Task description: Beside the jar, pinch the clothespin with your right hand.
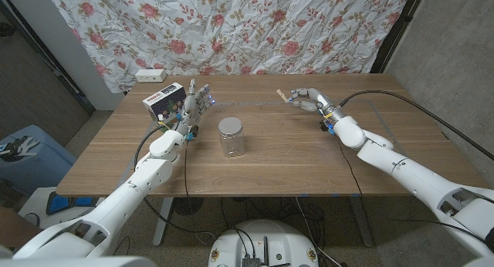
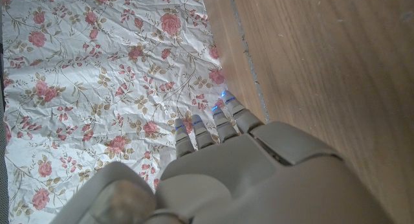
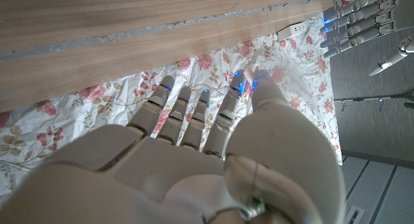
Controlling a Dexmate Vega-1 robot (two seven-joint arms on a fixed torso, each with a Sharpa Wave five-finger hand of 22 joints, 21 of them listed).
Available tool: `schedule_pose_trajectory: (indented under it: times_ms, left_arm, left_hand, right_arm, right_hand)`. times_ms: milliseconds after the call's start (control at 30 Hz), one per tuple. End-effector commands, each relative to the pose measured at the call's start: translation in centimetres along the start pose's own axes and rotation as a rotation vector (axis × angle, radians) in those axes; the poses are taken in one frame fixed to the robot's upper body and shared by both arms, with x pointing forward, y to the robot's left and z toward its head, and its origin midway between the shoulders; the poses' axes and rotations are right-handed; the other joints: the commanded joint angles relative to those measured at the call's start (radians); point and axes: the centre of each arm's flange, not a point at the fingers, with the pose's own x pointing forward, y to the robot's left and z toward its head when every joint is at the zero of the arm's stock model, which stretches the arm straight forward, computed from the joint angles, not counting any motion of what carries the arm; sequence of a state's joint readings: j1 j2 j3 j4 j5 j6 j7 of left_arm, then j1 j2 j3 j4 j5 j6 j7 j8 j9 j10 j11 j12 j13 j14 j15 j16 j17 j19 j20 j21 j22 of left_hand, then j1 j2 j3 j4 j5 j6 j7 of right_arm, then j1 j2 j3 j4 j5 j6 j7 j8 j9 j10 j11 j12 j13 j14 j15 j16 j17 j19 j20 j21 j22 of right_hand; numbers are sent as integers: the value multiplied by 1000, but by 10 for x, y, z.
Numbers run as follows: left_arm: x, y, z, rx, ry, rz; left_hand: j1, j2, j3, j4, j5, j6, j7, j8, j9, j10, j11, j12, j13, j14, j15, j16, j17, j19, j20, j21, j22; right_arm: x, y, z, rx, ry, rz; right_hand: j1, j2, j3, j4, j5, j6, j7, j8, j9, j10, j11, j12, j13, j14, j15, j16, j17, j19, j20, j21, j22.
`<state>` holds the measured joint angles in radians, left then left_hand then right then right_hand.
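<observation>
Wooden clothespin [image 1: 281,94]: I pinch it in my right hand [image 1: 306,99], held above the far right part of the table [image 1: 293,163]. The pin projects from my fingertips toward the table's middle. It is well apart from the jar [image 1: 231,136], not beside it.

Jar: clear glass or plastic with a silver lid, standing upright near the middle of the table, between my two arms and nearer my left hand [image 1: 191,106] than my right.

Left hand: raised above the far left part of the table, fingers extended upward and spread, holding nothing. In the left wrist view the back of this hand [image 2: 220,166] shows its fingers straight and close side by side, with blue lights on them, over the table edge and the floral cloth [image 2: 97,75].

Right wrist view: the back of my right hand [image 3: 194,159] has its fingers curled forward toward the thumb; the clothespin itself is hidden behind them. My left hand [image 3: 356,20] appears at that picture's corner with fingers extended.

Other items: a small printed box [image 1: 165,101] lies just beside my left hand at the table's far left corner. A white power strip [image 1: 151,75] lies on the table's far left edge against the floral cloth [image 1: 231,28] backdrop.
</observation>
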<state>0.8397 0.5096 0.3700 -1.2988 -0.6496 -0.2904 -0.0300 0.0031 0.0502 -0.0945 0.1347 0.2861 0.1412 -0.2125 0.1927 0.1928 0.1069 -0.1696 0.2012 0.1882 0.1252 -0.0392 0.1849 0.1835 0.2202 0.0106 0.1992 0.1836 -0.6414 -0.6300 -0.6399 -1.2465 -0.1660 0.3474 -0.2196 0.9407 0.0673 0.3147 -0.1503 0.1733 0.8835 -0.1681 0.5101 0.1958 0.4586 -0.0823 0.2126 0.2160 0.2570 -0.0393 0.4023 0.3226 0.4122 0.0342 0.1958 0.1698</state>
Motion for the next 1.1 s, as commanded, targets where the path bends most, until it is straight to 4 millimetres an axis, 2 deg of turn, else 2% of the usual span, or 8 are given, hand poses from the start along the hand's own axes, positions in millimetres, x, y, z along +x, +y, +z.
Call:
schedule_pose_trajectory:
  times_ms: [33, 600, 1100]
  left_arm:
    - [0, 0, 0, 0, 0, -1]
    - [0, 0, 0, 0, 0, 0]
    - [0, 0, 0, 0, 0, 0]
  left_hand:
    - [1, 11, 0, 6, 4, 1, -9, 6, 5, 2, -6, 6, 2, 9, -7, 5, 4, 7, -1, 7, 2]
    - [1, 11, 0, 6, 4, 0, -9, 6, 5, 3, -6, 6, 2, 8, -8, 5, 4, 7, -1, 7, 2]
    - [1, 11, 0, 6, 4, 0, -9, 6, 5, 3, -7, 6, 2, 9, -7, 5, 4, 6, -1, 7, 2]
  right_arm:
    - [1, 0, 3, -32, -15, 12]
    - [4, 2, 13, -181, -133, 7]
    - [13, 13, 19, -353, -227, 69]
  right_hand:
    - [2, 4, -3, 1, 3, -2, -3, 0, 2, -4, 2, 0, 4, -4, -44, 0, 3, 2, 8, -3, 2]
    - [10, 9, -3, -5, 4, 8, -12, 1, 3, 2, -5, 3, 4, 0, -52, 2, 4, 6, 3, -1, 2]
    - [16, 10, -5, -8, 4, 8, -18, -3, 3, 5, -7, 5, 4, 2, -59, 4, 7, 12, -3, 1, 2]
